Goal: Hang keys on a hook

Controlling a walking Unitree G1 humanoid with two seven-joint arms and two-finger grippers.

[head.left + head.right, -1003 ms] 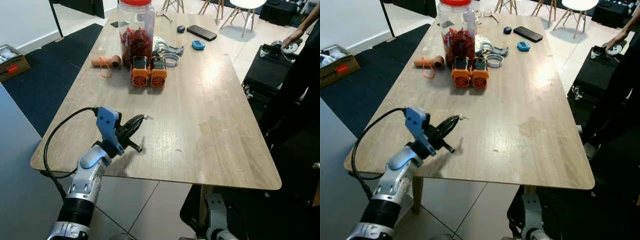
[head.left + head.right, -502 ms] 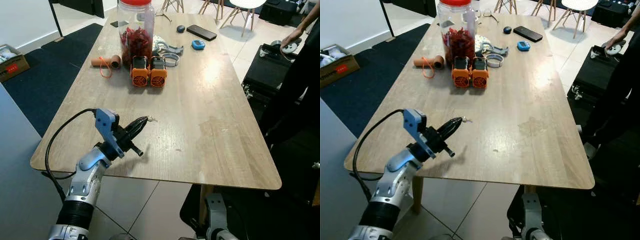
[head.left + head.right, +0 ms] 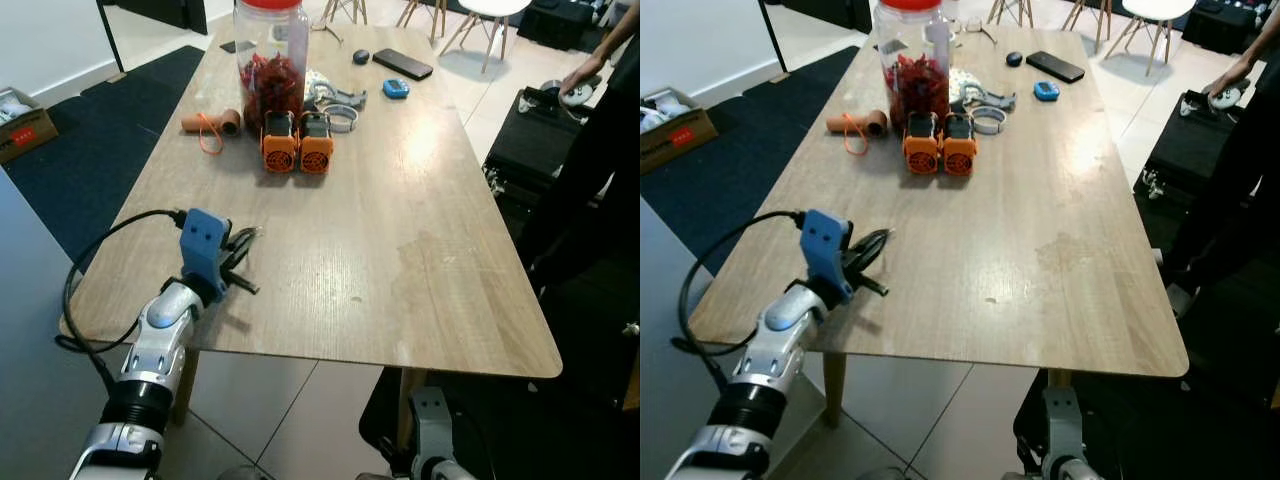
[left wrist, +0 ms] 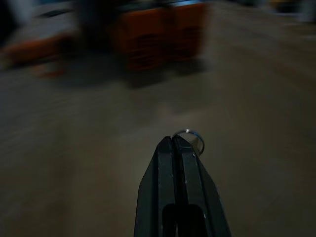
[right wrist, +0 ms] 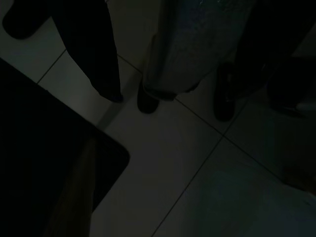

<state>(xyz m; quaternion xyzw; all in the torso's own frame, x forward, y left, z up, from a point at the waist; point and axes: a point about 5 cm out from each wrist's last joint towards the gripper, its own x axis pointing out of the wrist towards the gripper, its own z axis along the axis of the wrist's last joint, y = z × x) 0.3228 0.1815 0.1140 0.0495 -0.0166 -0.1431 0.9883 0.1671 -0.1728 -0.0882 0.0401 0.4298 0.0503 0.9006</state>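
So the left gripper [image 4: 180,141] has its two black fingers [image 4: 165,168] pressed together, and pinched at the very tips is a small metal key ring [image 4: 190,137], poking out just past the fingertips on one side. From the head cameras the gripper sits over the near left part of the wooden table [image 3: 400,200], fingers pointing toward the far end, with the ring a tiny glint right at the tips. Whatever hangs off the ring is too small and blurred to make out.

Well ahead of the fingers are two orange gadgets [image 3: 298,142] side by side, a big jar with a red lid [image 3: 271,55] just behind them, and more clutter further back. A person's hand [image 3: 583,75] is resting on a black stand way off to the right of the table.

Looks like the pickup is done and this is the carry step. No hook can be made out anywhere, so the next move probably means turning to find one, then lining the ring's opening up with it without loosening the pinch. The right arm just hangs idle, its camera looking at dark floor tiles [image 5: 197,168].
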